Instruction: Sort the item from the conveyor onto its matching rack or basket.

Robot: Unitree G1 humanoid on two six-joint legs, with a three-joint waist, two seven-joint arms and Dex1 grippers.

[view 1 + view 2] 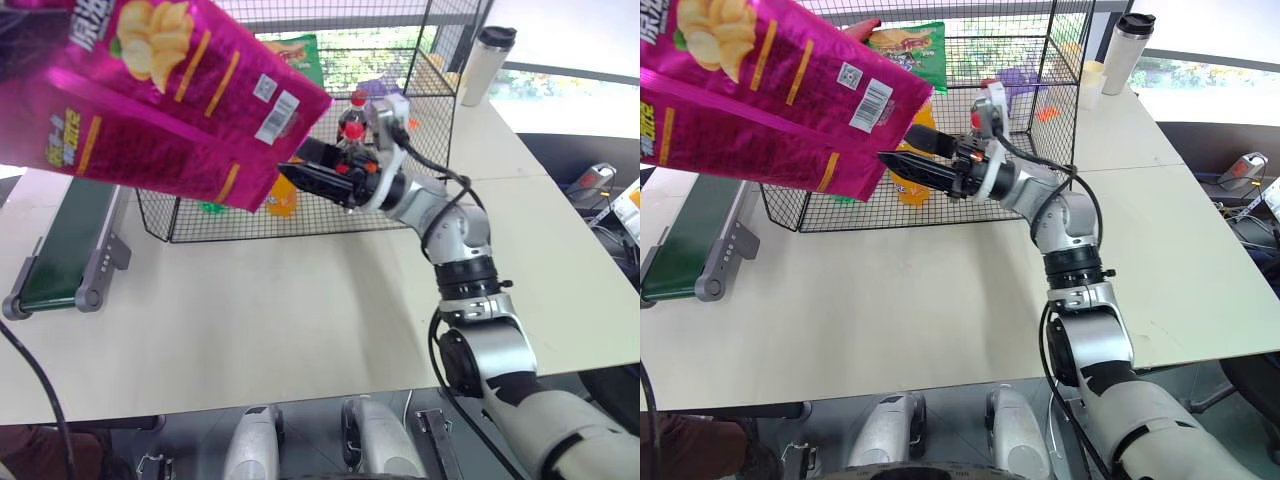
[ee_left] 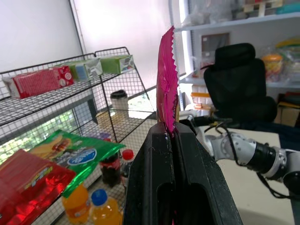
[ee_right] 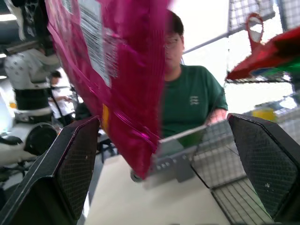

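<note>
Pink bag [image 1: 170,90] up in air, off belt [image 1: 62,245], just in front of black cage [image 1: 1030,150]. Left gripper [image 2: 172,140] pinched tight on bag's top edge. Right gripper [image 1: 910,160] wide apart, fingers pointing at bag's low corner, not gripping it. Step looks like: carry bag to cage. Next: right gripper likely grabs low edge, then left lets go and right alone lifts bag onto shelf with other chip bags [image 2: 56,159].
</note>
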